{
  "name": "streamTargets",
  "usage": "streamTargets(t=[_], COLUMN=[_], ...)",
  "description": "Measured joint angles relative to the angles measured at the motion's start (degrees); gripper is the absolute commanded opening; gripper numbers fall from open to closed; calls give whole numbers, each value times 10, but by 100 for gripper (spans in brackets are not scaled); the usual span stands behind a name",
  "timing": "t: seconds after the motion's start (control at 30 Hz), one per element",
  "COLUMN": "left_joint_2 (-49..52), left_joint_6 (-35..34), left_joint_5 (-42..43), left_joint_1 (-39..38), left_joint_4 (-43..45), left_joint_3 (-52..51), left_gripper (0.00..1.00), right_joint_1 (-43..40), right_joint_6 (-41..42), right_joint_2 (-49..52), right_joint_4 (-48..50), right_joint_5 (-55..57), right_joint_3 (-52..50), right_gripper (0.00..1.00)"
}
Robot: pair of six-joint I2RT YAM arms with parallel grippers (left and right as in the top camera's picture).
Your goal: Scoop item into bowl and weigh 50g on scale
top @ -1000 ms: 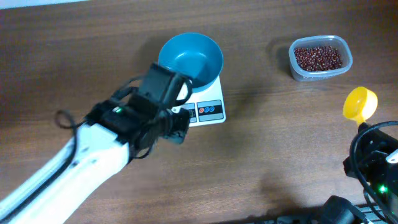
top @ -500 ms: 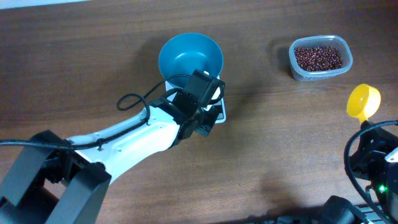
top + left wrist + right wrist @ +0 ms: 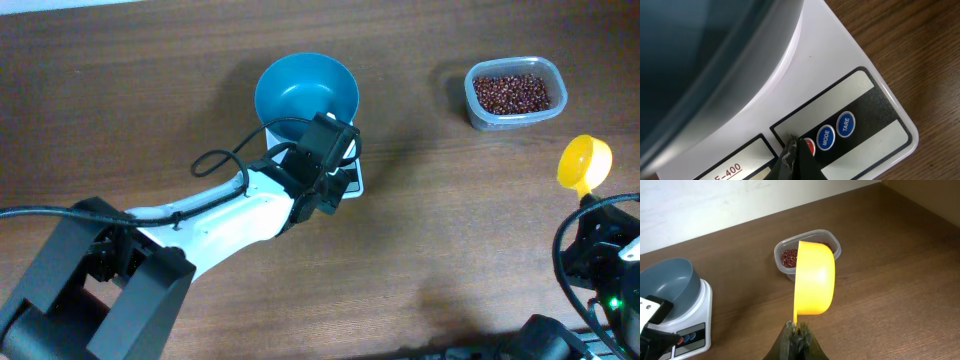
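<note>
The teal-blue bowl [image 3: 306, 93] sits empty on the white scale [image 3: 354, 180]; both show in the right wrist view, bowl [image 3: 665, 280] and scale [image 3: 701, 311]. My left gripper [image 3: 335, 178] is shut, its tips [image 3: 796, 145] down on the scale's front panel at the red button [image 3: 810, 146], beside the blue MODE button [image 3: 825, 136]. The red-brown beans [image 3: 511, 92] lie in a clear tub [image 3: 480, 112] at far right, also in the right wrist view [image 3: 789, 257]. My right gripper [image 3: 798, 327] is shut on the handle of a yellow scoop [image 3: 814, 277], held empty above the table [image 3: 581, 165].
The left arm [image 3: 210, 222] stretches diagonally from the lower left across the wooden table [image 3: 450, 230] to the scale. The right arm's base [image 3: 600, 265] is at the lower right corner. A pale wall [image 3: 715, 200] runs behind the table.
My left arm swung right and reached over the scale's front, then settled its shut tips onto the button panel. The right gripper with the scoop barely moved.
</note>
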Motion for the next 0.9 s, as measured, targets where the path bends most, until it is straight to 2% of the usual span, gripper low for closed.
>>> streamTargets(t=[0.9], left_joint_2=[8], left_joint_6=[0], left_joint_5=[19], left_joint_1=[-1], left_joint_4=[3], left_joint_3=[5], left_gripper=[0], right_joint_1=[0], right_joint_6=[0], right_joint_2=[0], right_joint_4=[0], right_joint_5=[0], right_joint_3=[0], right_gripper=[4])
